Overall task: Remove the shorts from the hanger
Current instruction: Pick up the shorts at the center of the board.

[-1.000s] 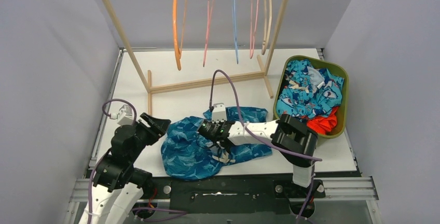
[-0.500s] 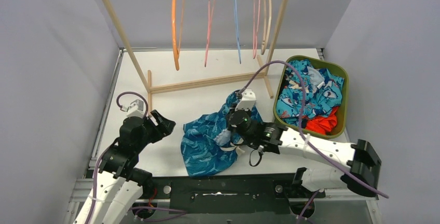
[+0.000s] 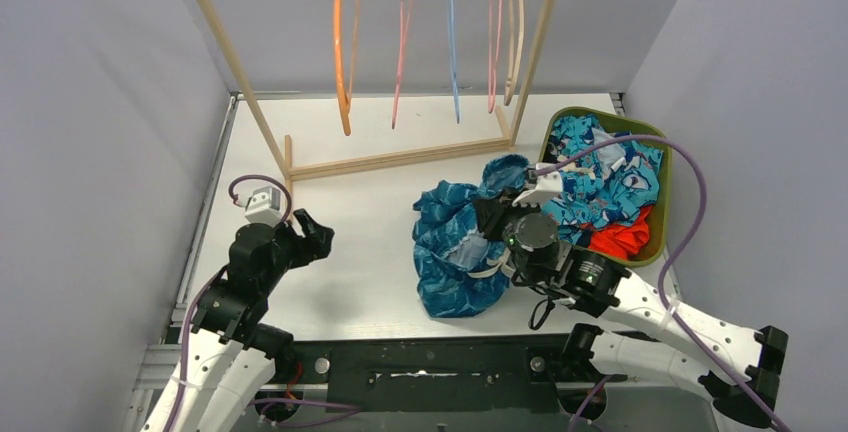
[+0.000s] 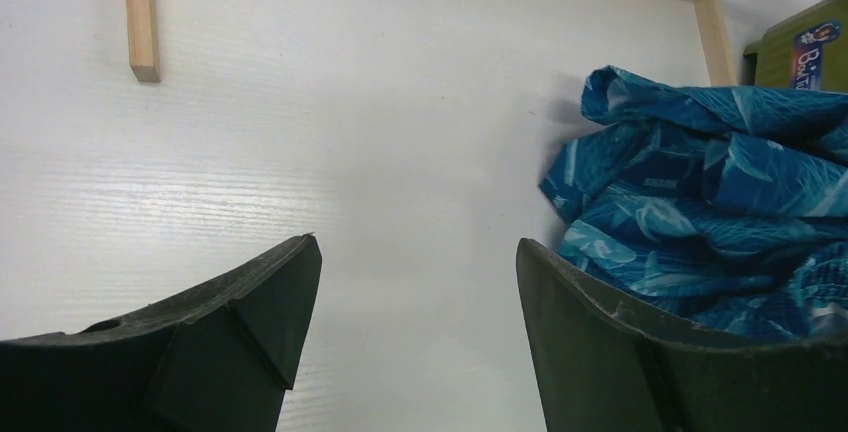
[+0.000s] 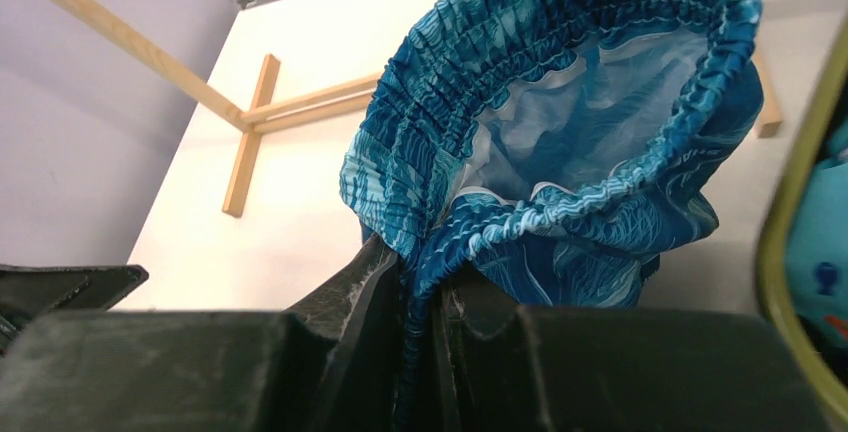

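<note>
My right gripper (image 5: 415, 270) is clamped on the elastic waistband of the teal leaf-print shorts (image 3: 455, 247), with the fabric pinched between both fingers. The rest of that pair hangs bunched down onto the white table (image 3: 370, 222), just left of the green bin (image 3: 668, 192). The waistband gapes toward the bin's rim, close beside it, though I cannot tell whether they touch.

In the bin I see turquoise cartoon-print shorts (image 3: 600, 177) on top and an orange-red pair (image 3: 622, 239) at the near corner. The right arm's purple cable (image 3: 693, 202) loops across the bin.

Behind the held shorts stands the wooden rack (image 3: 400, 159), and its right foot (image 3: 517, 159) sits near the raised fabric and the bin's far end. On the rail hang an orange hanger (image 3: 343, 42), a pink hanger (image 3: 403, 42), a blue hanger (image 3: 452, 52), a second pink hanger (image 3: 492, 42) and a cream hanger (image 3: 516, 32).

My left gripper (image 4: 415, 252) hovers over the table well left of the shorts. Its jaws are spread wide with only tabletop between them.
</note>
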### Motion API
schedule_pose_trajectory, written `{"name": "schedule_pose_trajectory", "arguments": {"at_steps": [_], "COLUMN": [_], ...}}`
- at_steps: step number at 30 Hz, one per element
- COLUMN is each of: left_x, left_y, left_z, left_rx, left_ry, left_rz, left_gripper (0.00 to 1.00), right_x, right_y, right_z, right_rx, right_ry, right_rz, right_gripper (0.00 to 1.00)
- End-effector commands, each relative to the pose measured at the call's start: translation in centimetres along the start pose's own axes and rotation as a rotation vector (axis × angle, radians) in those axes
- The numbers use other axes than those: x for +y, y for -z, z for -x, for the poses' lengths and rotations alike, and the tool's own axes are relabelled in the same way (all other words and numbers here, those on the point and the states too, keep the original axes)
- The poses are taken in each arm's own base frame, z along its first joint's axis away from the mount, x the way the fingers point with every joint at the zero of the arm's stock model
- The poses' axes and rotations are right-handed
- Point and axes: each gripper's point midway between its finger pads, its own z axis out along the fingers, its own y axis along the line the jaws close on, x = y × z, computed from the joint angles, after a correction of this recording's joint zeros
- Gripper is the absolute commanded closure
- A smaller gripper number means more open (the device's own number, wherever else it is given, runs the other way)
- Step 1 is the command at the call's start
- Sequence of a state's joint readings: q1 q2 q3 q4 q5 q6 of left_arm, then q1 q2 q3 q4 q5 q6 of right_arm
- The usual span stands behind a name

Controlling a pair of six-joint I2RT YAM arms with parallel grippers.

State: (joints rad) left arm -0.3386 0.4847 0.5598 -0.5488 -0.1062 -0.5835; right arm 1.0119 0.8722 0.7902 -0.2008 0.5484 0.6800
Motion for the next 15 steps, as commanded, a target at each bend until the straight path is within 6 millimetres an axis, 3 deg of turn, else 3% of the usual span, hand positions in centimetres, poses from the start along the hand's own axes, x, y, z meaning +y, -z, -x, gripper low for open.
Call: {"name": "schedule_pose_trajectory", "arguments": {"at_steps": [1,7,15], "left_x": [-0.6,-0.7,-0.6], "left_y": [0.1,0.5,0.4], "left_z": [2.0,2.3,2.4], "left_rx": [-0.083,-0.109,-0.110], "left_ry": [-0.029,-0.027,-0.024], "left_rz": [-0.023,-0.031,-0.025], "left_gripper": [0.28,0.28,0.28], "right_x": [-1.1,-5.5,-8.8], "right_y": [2.1,5.6,9.8], "right_z": [6.4,10.9,17.9], "right_rx": [-0.166,-0.270,-0.405], "right_ry": [-0.040,-0.026,0.132], "right_rz": [-0.064,-0.273,-0.539], "right_gripper": [1.00,1.00,1.00]}}
